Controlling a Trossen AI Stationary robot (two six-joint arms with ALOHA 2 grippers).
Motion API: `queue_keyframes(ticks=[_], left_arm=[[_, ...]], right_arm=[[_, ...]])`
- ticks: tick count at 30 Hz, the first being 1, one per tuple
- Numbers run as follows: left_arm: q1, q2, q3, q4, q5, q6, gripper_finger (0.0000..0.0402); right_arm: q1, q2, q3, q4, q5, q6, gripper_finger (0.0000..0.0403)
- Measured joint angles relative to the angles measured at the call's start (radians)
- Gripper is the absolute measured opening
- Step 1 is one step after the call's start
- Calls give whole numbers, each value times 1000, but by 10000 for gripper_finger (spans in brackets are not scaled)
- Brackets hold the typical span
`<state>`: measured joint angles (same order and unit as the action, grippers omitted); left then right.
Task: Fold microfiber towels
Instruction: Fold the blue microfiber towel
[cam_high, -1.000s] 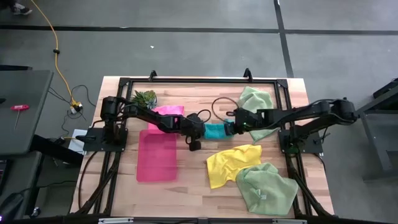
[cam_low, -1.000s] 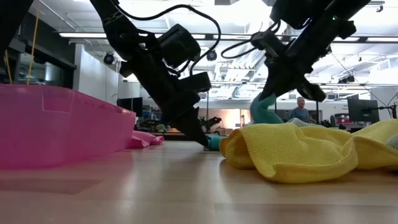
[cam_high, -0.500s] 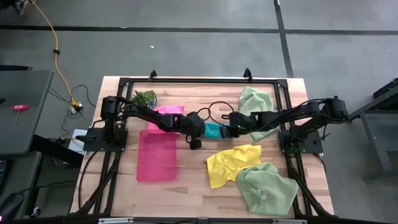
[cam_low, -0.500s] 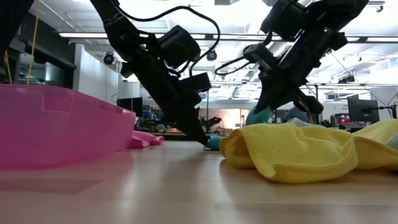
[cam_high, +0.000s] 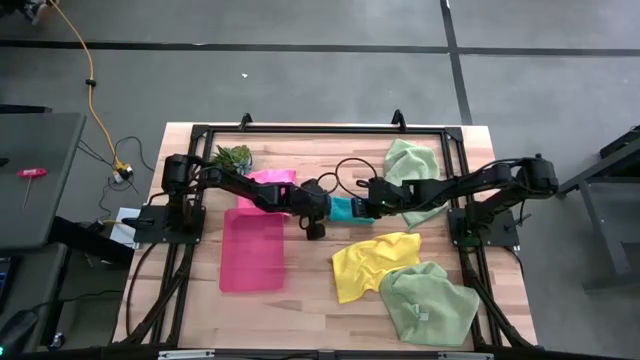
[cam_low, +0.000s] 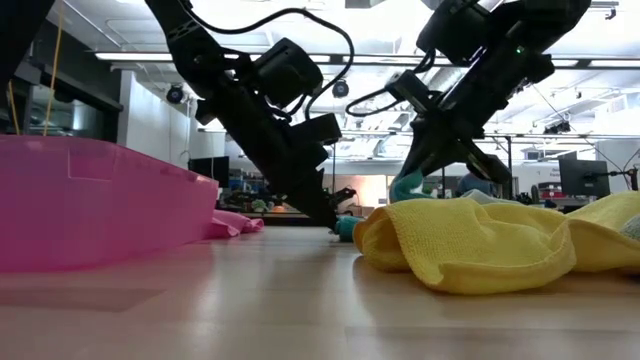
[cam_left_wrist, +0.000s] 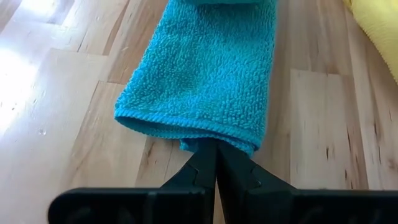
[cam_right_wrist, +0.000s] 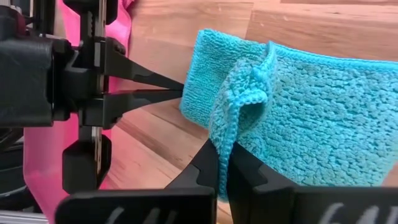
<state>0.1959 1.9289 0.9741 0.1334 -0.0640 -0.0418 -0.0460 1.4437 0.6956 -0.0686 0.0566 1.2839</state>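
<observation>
A: Setting?
B: Lab or workshop hall. Grey taped floor (cam_high: 300, 70), yellow cable (cam_high: 92, 80) trailing to a plug box.
A: Behind the desk (cam_low: 300, 300)?
B: Ceiling strip lights (cam_low: 150, 57), monitors (cam_low: 583, 178), a person (cam_low: 484, 178) at far benches.

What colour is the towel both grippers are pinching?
Teal towel, best seen in the left wrist view.

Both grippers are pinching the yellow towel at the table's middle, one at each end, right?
Not yellow: the right wrist view shows both the left gripper and the right gripper shut on the teal towel. The yellow towel lies untouched nearby.
</observation>
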Motion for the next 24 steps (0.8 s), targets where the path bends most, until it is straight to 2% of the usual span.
queue_keyframes(ticks=[7, 10, 24], left_arm=[[0, 0, 0, 4, 0, -7, 0], [0, 0, 0, 4, 0, -8, 0], [0, 0, 0, 4, 0, -8, 0]], right_arm=[[0, 0, 0, -1, 0, 0, 2], [0, 0, 0, 6, 0, -3, 17], [0, 0, 0, 44, 45, -1, 197]])
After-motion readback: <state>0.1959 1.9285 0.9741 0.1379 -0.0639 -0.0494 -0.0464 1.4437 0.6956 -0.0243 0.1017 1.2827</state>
